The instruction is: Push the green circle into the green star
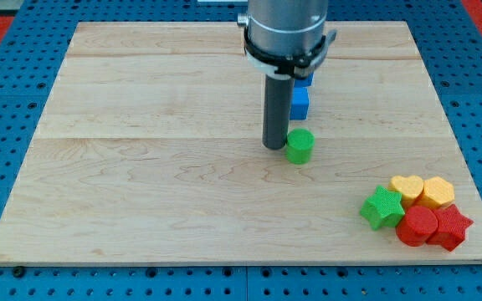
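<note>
The green circle (299,145) stands near the middle of the wooden board (141,167). The green star (382,207) lies at the lower right, at the left end of a cluster of blocks. My tip (274,146) rests on the board just to the left of the green circle, touching or nearly touching its side. The green star is well to the right of and below the circle.
A blue block (299,100) sits just above the green circle, partly hidden by the rod. Beside the green star lie a yellow heart (407,187), a yellow block (438,191), a red circle (417,225) and a red star (451,227).
</note>
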You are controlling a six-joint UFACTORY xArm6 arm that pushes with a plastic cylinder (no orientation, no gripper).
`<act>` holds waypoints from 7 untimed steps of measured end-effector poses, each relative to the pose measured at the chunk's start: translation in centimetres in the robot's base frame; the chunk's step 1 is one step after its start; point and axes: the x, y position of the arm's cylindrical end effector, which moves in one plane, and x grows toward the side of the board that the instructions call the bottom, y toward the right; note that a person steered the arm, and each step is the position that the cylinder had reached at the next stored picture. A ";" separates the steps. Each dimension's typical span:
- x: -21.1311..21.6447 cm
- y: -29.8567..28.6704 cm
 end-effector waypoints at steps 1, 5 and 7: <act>1.7 1.5; -1.2 3.5; 0.2 9.4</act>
